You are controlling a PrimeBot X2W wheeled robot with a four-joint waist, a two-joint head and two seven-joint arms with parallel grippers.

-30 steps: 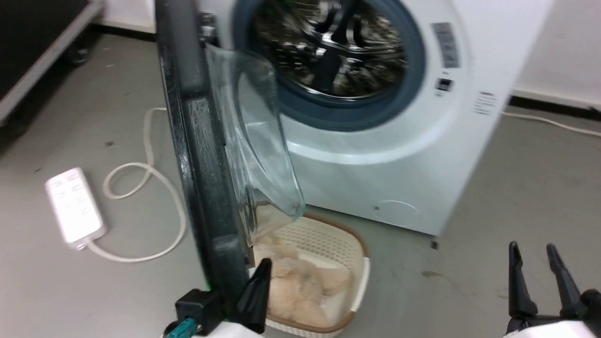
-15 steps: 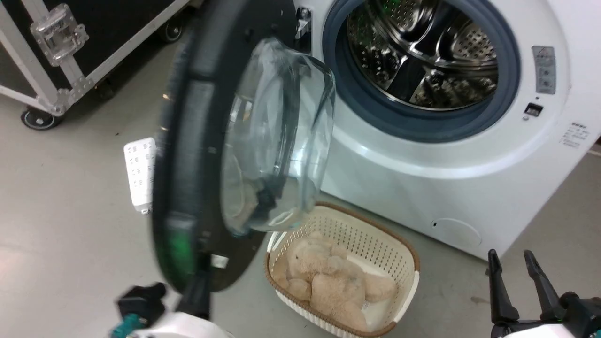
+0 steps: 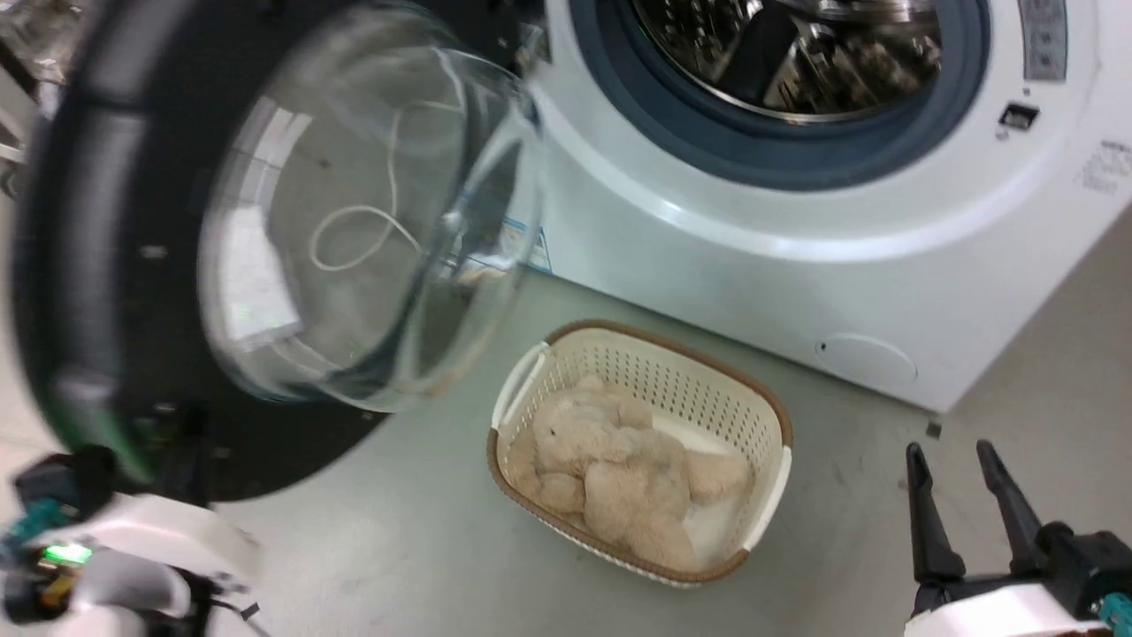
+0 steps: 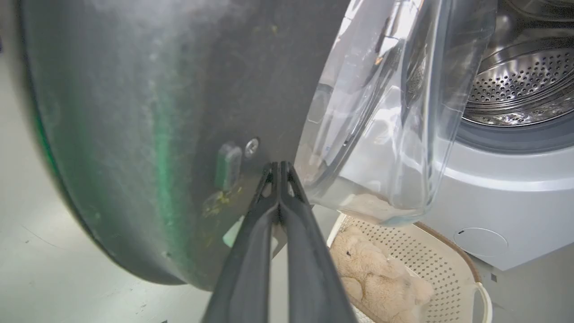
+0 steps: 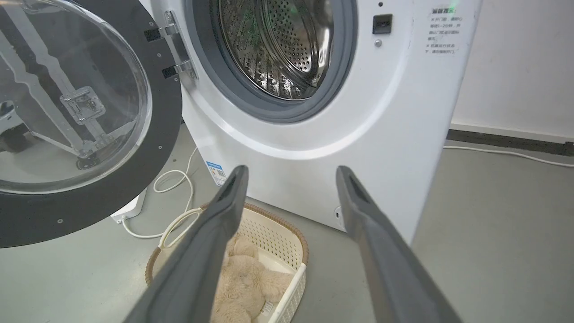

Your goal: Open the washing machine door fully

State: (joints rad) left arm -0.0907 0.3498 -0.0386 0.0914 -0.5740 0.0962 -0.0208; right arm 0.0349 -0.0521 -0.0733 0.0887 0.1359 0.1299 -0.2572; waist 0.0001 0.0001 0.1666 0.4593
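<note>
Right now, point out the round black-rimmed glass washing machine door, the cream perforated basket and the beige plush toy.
round black-rimmed glass washing machine door (image 5: 164, 134), right wrist view, black rim.
cream perforated basket (image 3: 690, 380), head view, far wall.
beige plush toy (image 3: 610, 460), head view, middle.

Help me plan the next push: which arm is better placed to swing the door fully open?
Left. The left claw, shut, sits right at the door, on its black rim; the right claw hangs open, well apart from it.

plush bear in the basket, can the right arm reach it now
Probably yes: the right gripper, fingers open and empty, has bare floor between it and the plush bear in the open basket; the washing machine door hangs off to the left.
</note>
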